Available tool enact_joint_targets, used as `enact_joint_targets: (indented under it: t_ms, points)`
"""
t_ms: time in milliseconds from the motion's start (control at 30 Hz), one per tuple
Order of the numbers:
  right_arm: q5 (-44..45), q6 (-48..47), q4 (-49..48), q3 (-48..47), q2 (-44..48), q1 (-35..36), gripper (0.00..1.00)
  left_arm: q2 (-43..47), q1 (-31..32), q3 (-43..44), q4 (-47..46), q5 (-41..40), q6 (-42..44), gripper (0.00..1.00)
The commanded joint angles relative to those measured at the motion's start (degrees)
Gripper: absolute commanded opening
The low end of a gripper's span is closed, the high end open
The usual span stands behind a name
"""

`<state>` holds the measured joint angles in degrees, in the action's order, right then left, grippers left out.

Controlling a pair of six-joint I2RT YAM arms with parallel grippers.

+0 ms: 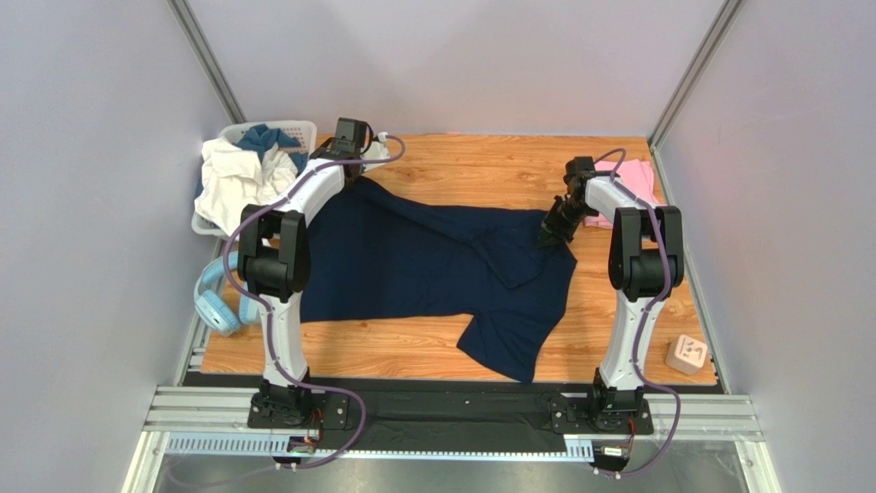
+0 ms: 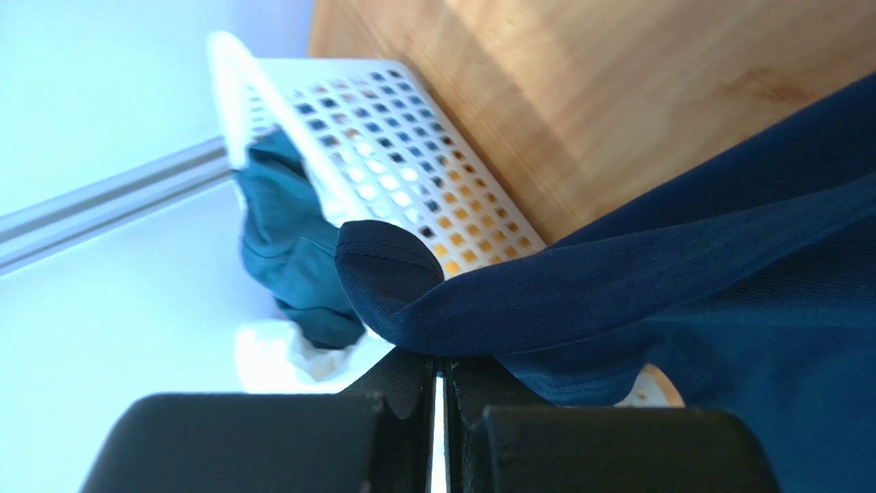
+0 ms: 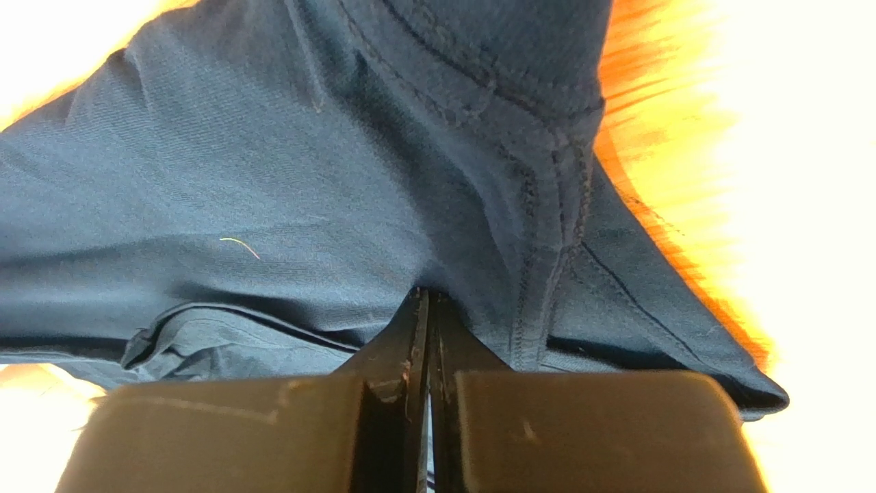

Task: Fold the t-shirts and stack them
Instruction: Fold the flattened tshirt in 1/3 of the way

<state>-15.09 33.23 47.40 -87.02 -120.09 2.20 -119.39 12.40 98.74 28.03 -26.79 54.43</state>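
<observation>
The large dark navy t-shirt lies spread over the middle of the wooden table, one sleeve hanging toward the front. My left gripper is shut on its far left corner; the left wrist view shows the navy cloth pinched at the fingertips. My right gripper is shut on the shirt's right edge; the right wrist view shows a seamed fold of navy cloth held there. The light pink t-shirt lies at the far right, partly hidden by the right arm.
A white mesh basket with white and teal clothes stands at the far left corner, also in the left wrist view. Light-blue headphones lie at the table's left edge. A small beige block sits at the front right.
</observation>
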Motion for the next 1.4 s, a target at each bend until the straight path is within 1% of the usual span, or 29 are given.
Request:
enact_joint_targets:
  t_ms: [0, 33, 100, 233, 467, 500, 633, 767, 833, 867, 900, 933, 1000, 1067, 1100, 1200, 1300, 1367]
  points:
    - [2.52, -0.71, -1.43, 2.03, -1.81, 0.0, 0.0, 0.92, -0.27, -0.73, -8.16, -2.22, 5.58, 0.0]
    - [2.61, -0.8, -1.43, 2.12, -1.64, 0.0, 0.0, 0.74, -0.27, -1.78, -12.17, -2.65, 6.9, 0.0]
    - [2.7, -0.98, -1.43, 2.3, -1.46, -0.09, 0.0, 0.3, -0.27, -3.9, -14.05, -4.23, 8.66, 0.0]
    - [2.79, -1.15, -1.43, 2.73, -0.85, -0.53, 0.0, 2.23, -0.63, -7.85, -12.3, -3.28, 7.1, 0.0]
    - [4.81, -1.15, 0.15, 2.56, 1.61, -1.67, 0.0, 6.45, -0.71, -20.15, -12.21, -1.96, 3.58, 0.0]
    - [4.9, -1.15, 0.33, 2.39, 2.14, -3.41, 0.0, 6.89, -0.71, -20.95, -11.6, -1.61, 2.88, 0.0]
    - [4.55, -1.24, 1.56, 1.42, 2.84, -4.48, 0.0, 8.21, -0.71, -23.32, -8.79, -0.9, -0.2, 0.0]
    - [4.2, -1.42, 2.17, 0.89, 3.29, -5.01, 0.0, 11.02, -1.06, -29.11, -8.08, 0.59, -2.31, 0.01]
    - [3.84, -1.5, 2.35, 0.54, 3.11, -5.01, 0.0, 12.25, -1.68, -32.1, -8.52, 0.86, -3.28, 0.2]
    - [3.93, -1.59, 2.78, 0.37, 2.94, -5.01, 0.0, 12.52, -2.03, -32.9, -8.52, 1.29, -3.63, 0.32]
    - [4.02, -1.77, 2.96, 0.1, 3.02, -5.01, 0.0, 12.95, -2.73, -33.6, -8.61, 1.47, -4.5, 0.55]
    - [4.45, -1.86, 3.14, 0.01, 2.94, -5.01, 0.0, 13.22, -3.17, -34.57, -8.69, 1.56, -5.03, 0.68]
    - [4.81, -2.03, 3.84, -0.69, 2.85, -5.01, 0.0, 13.92, -3.96, -35.19, -8.35, 2.0, -6.18, 0.83]
    - [6.39, -2.29, 5.16, -1.83, 2.32, -5.01, 0.0, 15.5, -4.23, -35.28, -7.3, 2.44, -7.32, 0.87]
    - [6.91, -2.47, 5.86, -3.75, 1.88, -5.1, 0.0, 16.12, -4.14, -35.19, -6.68, 2.88, -7.85, 0.92]
    - [7.71, -2.82, 8.49, -6.92, 0.39, -5.1, 0.0, 19.02, -3.97, -32.83, -3.17, 5.42, -10.75, 0.99]
    - [10.25, -3.09, 11.57, -11.4, -0.14, -5.1, 0.0, 20.6, -3.09, -26.61, 1.57, 7.35, -13.91, 1.0]
    - [11.48, -3.09, 13.42, -13.87, 0.47, -5.1, 0.0, 21.39, -1.42, -24.57, 4.04, 8.42, -15.67, 1.0]
